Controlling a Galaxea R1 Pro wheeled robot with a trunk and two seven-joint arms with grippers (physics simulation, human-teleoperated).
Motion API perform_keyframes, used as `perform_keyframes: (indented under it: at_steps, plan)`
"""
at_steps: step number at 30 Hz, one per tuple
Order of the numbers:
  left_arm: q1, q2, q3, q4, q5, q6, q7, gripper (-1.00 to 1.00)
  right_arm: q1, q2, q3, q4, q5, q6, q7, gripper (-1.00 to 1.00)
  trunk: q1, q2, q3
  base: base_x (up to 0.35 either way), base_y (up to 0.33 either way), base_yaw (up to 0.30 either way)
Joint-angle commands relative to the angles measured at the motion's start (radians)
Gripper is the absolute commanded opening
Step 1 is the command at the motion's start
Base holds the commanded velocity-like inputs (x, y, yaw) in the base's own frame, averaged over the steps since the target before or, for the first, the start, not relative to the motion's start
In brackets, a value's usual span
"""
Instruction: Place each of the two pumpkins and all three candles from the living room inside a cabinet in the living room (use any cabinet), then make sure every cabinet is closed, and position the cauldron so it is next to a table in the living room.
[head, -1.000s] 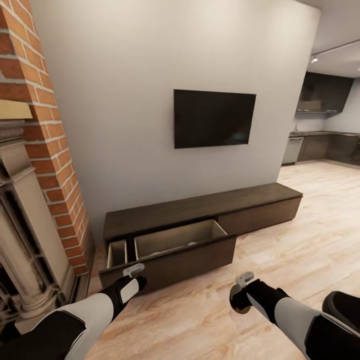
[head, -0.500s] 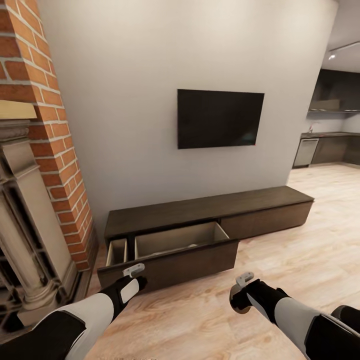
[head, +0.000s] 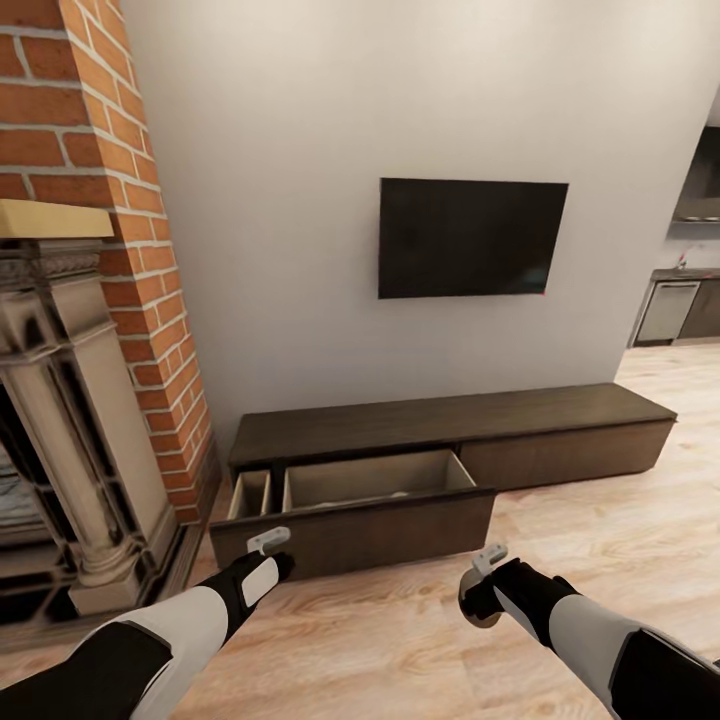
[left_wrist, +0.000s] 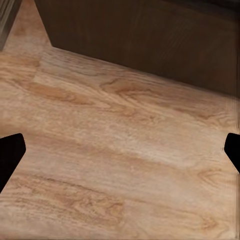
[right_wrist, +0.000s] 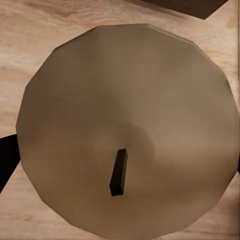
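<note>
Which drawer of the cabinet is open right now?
The wide left drawer of the cabinet is pulled out, pale inside showing; the right drawer front sits flush.

Pale wood-grain floor is seen across most of the view. A dark-brown cabinet front is seen from eleven to two o'clock. Two black fingertips of the left gripper are set wide apart at nine and three o'clock.
</note>
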Motion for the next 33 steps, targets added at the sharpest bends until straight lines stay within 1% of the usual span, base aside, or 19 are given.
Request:
perform_keyframes:
  at_steps: [1, 9, 13, 21, 33]
  plan:
    - [0.0, 0.0, -0.008, -0.002, 0.005, 0.006, 0.006, 1.0, 0.0, -0.001, 0.005, -0.003, -0.003, 0.005, 0.002, -1.0, 0.0, -0.001, -0.001, 0.127, -0.216, 0.016]
    - [0.0, 0.0, -0.008, -0.002, 0.005, 0.006, 0.006, 1.0, 0.0, -0.001, 0.005, -0.003, -0.003, 0.005, -0.001, -1.0, 0.0, -0.001, -0.001, 0.225, -0.205, 0.005]
    - [0.0, 0.0, -0.008, -0.002, 0.005, 0.004, 0.006, 1.0, 0.0, -0.001, 0.005, -0.003, -0.003, 0.005, -0.002, -1.0, 0.0, -0.001, -0.001, 0.244, -0.077, 0.0]
    - [-0.001, -0.001, -0.008, -0.002, 0.005, 0.003, 0.006, 1.0, 0.0, -0.001, 0.005, -0.003, -0.003, 0.005, -0.002, -1.0, 0.0, -0.001, -0.001, 0.038, -0.009, 0.004]
    - [0.0, -0.002, -0.008, -0.002, 0.005, 0.003, 0.006, 1.0, 0.0, -0.001, 0.005, -0.003, -0.003, 0.005, -0.002, -1.0, 0.0, -0.001, 0.014, 0.001, 0.0, 0.11]
